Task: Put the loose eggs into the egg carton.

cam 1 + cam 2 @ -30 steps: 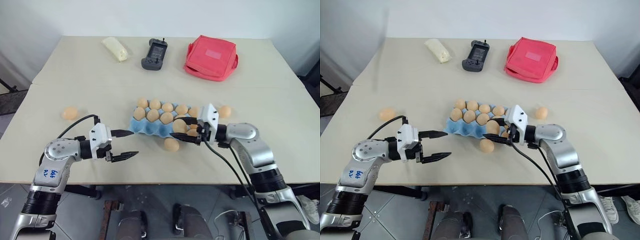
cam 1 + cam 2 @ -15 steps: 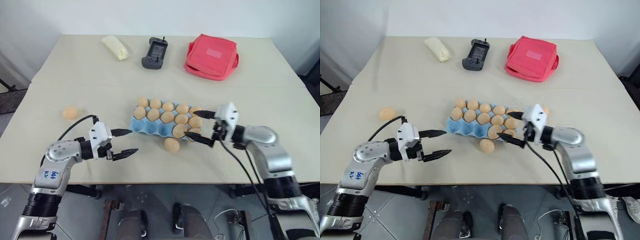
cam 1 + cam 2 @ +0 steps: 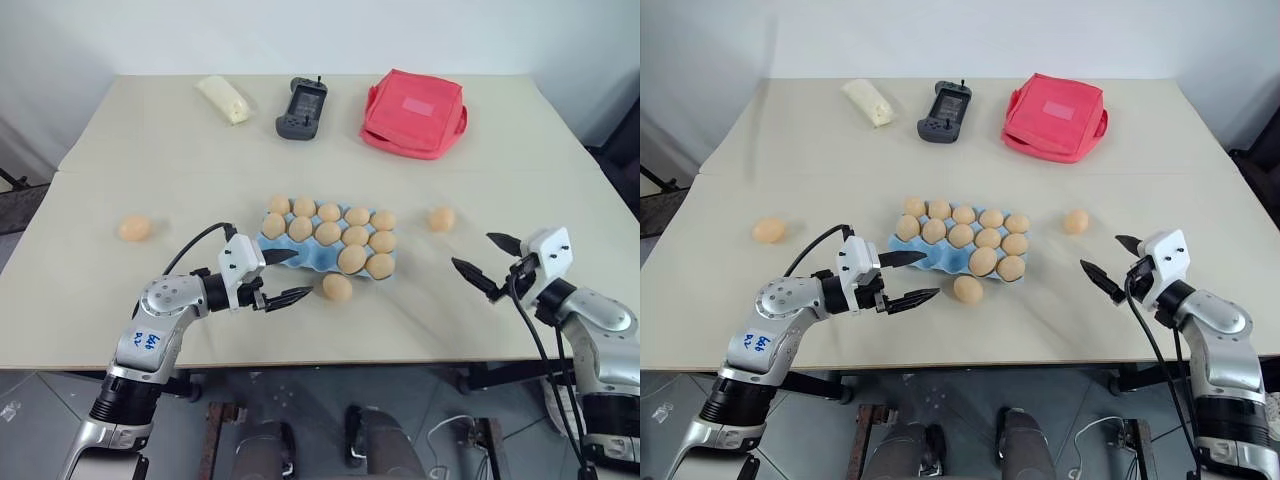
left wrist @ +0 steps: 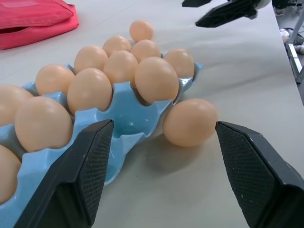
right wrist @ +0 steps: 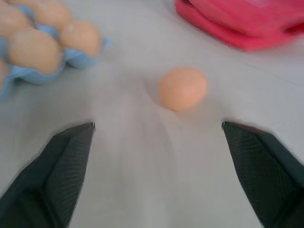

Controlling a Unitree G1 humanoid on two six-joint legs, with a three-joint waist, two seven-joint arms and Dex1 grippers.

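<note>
While the blue egg carton (image 3: 322, 243) shows a few empty cups beside a near-full load of eggs, three loose eggs lie on the worktop (image 3: 500, 130). One egg (image 3: 337, 287) touches the carton's near edge, just ahead of the left jaws (image 3: 283, 277), which stand apart and empty. Another egg (image 3: 441, 218) lies ahead of the wide-open right jaws (image 3: 483, 262); a third (image 3: 135, 228) sits far left with bare worktop around it.
</note>
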